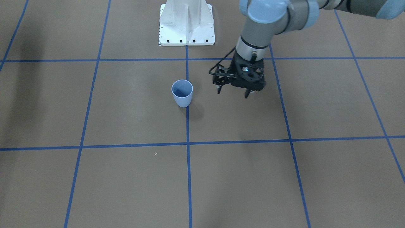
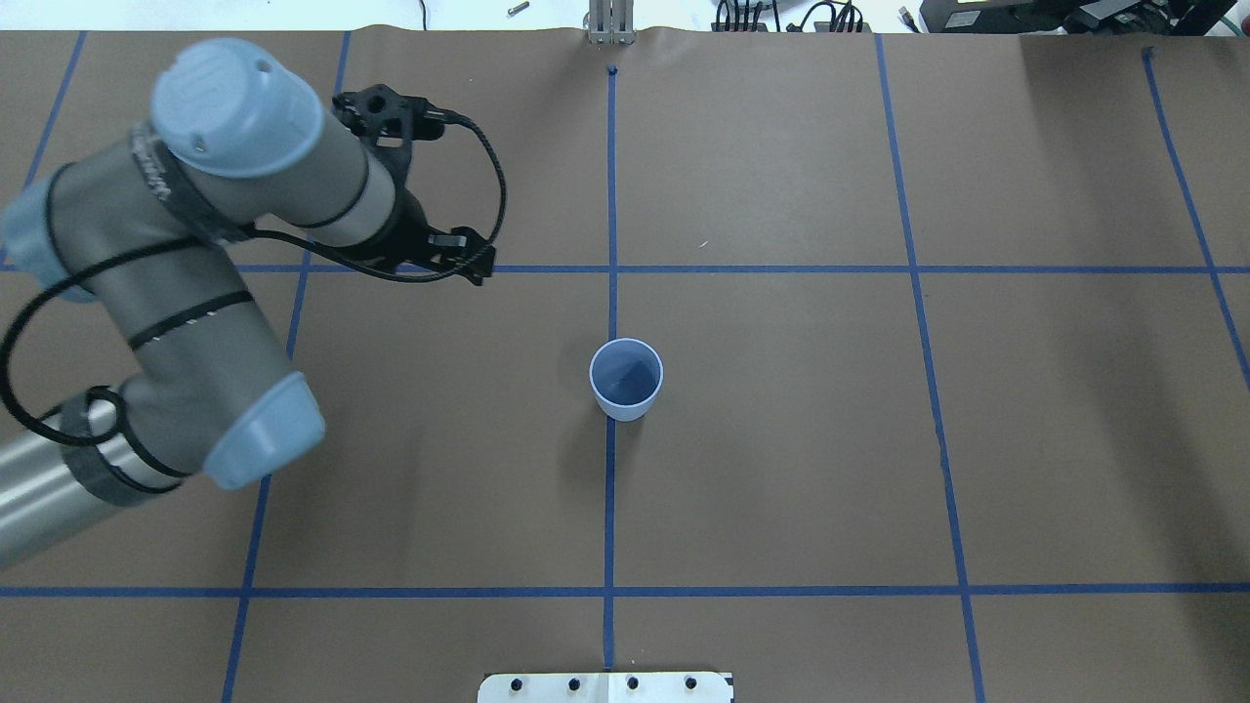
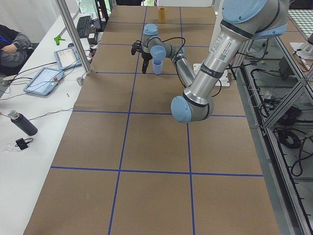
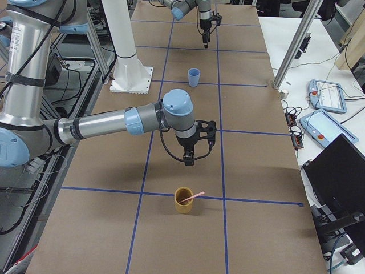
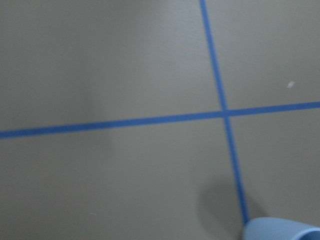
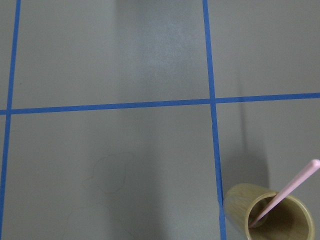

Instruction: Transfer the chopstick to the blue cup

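The blue cup (image 1: 182, 93) stands upright and empty near the table's middle; it also shows in the overhead view (image 2: 626, 380). My left gripper (image 1: 233, 92) is open and empty, hanging well above the table beside the cup, on my left of it. One pink chopstick (image 6: 286, 192) leans in a tan cup (image 6: 267, 216) far out on my right end of the table. My right gripper (image 4: 189, 161) hovers short of the tan cup (image 4: 183, 200). I cannot tell whether it is open or shut.
The white robot base (image 1: 186, 23) stands at the table's near edge behind the blue cup. Blue tape lines grid the brown table. A metal post (image 4: 296, 48) and tablets (image 4: 326, 94) stand on the operators' side bench.
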`<state>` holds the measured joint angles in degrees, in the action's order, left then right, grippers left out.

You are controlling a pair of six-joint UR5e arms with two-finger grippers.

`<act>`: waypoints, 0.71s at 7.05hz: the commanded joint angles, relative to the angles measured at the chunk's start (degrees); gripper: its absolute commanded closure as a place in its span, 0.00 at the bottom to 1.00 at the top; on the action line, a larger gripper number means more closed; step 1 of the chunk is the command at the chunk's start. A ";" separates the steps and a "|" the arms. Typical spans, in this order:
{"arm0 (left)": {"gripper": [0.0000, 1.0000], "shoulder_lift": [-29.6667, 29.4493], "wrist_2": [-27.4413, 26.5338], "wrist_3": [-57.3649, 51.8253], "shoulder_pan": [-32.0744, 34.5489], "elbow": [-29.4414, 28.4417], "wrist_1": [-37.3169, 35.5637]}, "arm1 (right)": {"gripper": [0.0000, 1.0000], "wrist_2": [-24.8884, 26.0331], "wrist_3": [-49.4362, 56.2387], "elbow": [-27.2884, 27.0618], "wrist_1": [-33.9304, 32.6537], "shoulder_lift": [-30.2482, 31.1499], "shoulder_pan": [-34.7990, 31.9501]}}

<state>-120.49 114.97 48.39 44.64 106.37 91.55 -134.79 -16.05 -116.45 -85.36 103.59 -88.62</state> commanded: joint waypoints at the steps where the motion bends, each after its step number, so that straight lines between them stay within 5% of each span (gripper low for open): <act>1: 0.01 11.89 9.44 -33.18 16.35 -0.09 -0.14 | 0.00 0.41 0.23 1.57 5.09 1.26 -0.06; 3: 0.01 17.20 17.19 -60.66 34.55 -11.91 -0.06 | 0.00 3.30 -0.20 3.59 8.27 3.19 -0.24; 5: 0.01 20.01 19.68 -67.63 42.43 -17.51 2.48 | 0.00 7.58 -0.99 7.62 12.90 3.29 -0.50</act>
<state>-102.66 133.19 -14.11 82.19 91.63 92.69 -130.42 -16.52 -111.51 -75.67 106.69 -88.96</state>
